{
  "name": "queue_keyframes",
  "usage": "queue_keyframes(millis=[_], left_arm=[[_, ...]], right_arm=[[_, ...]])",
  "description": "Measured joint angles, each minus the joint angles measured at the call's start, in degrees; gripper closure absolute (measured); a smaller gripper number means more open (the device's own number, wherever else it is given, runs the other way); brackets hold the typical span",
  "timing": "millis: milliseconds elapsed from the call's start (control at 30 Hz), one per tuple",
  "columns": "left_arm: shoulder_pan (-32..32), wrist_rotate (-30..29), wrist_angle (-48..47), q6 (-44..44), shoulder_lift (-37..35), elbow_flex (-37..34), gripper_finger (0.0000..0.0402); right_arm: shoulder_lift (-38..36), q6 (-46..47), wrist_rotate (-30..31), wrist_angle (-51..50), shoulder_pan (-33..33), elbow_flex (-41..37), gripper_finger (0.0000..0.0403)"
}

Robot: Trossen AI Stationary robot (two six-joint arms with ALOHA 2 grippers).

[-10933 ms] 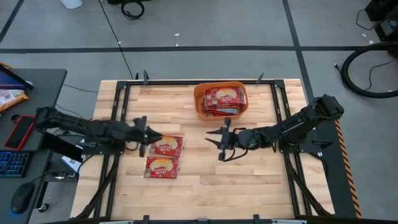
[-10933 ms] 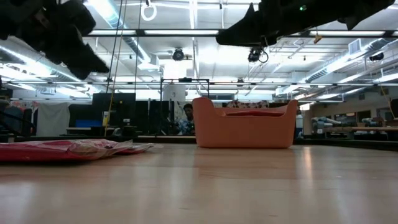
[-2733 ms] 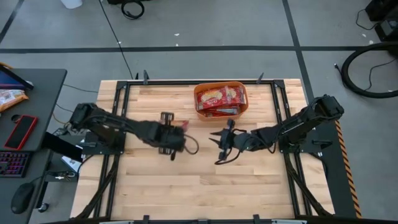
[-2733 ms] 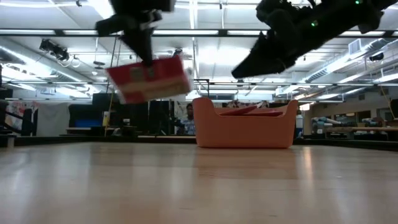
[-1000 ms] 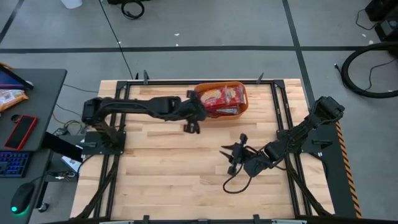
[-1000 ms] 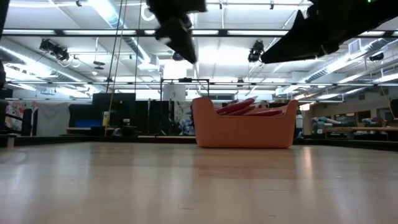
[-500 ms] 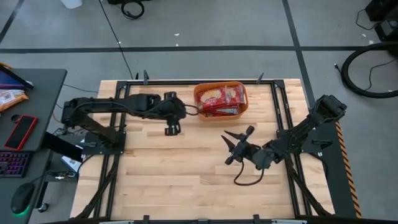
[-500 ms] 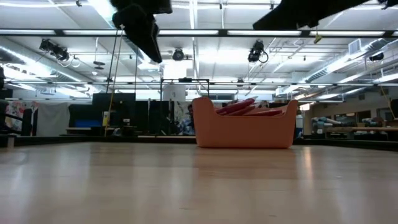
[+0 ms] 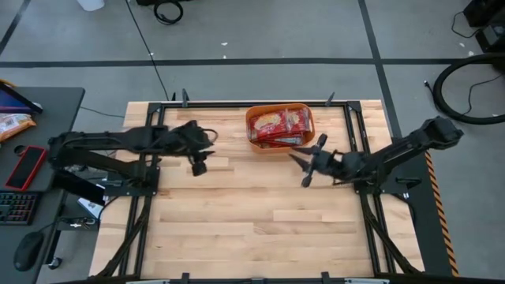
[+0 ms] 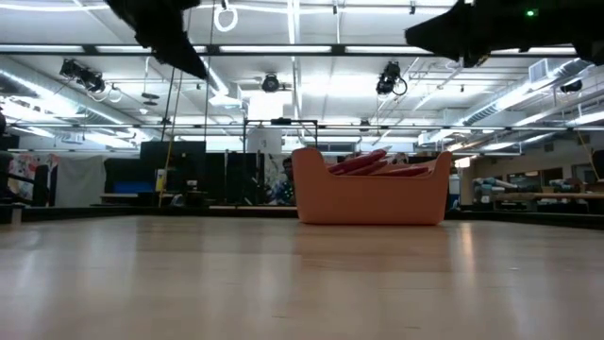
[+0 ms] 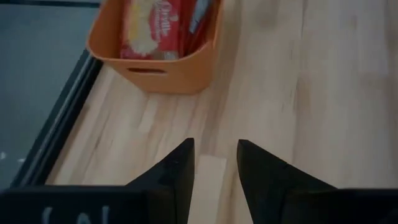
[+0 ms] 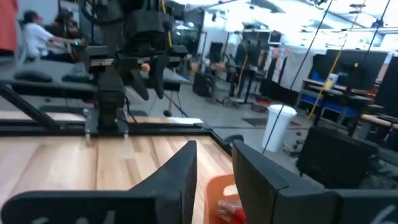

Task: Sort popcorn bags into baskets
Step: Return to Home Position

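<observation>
The orange basket [image 9: 280, 127] stands near the table's far edge, right of the middle. Several red popcorn bags [image 9: 278, 124] lie stacked in it, and in the low view their ends [image 10: 370, 161] stick up past the rim of the basket [image 10: 373, 194]. My left gripper [image 9: 197, 166] hangs open and holds nothing, to the left of the basket; its wrist view looks past the left gripper [image 11: 214, 158] at the basket [image 11: 155, 59]. My right gripper [image 9: 301, 167] is open and holds nothing, just near of the basket's right end; in its wrist view the right gripper [image 12: 214, 165] frames the basket [image 12: 219, 194].
Bare wood [image 9: 252, 229] covers the table's middle and near half. Black frame rails [image 9: 150, 189] run along both sides. A desk with a keyboard [image 9: 16, 207], a red phone [image 9: 28, 166] and a mouse sits left of the table. A person [image 12: 34, 37] sits in the room beyond.
My left gripper has drawn back from the basket toward the table's left edge, with nothing in it. My right gripper has swung from the near-right part of the table toward the far edge, up beside the basket. The bags in the basket lie still.
</observation>
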Motion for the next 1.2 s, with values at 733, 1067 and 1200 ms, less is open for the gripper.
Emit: queue_keyframes(millis=[733,1067,1200], left_arm=[[-0.9,-0.7,19.4,-16.0,-36.6,-22.6,0.0276],[-3.6,-3.1,29.4,-16.2,-42.4,-32.7,0.0276],[-5.1,-4.4,33.4,-17.0,-44.6,-37.0,0.0276]], right_arm=[[-29.8,-3.3,17.1,-0.1,-0.4,-10.4,0.0296],[-35.5,-3.5,15.0,-2.7,4.5,-10.4,0.0296],[-40.5,-5.0,14.0,-6.6,9.2,-10.4,0.0296]])
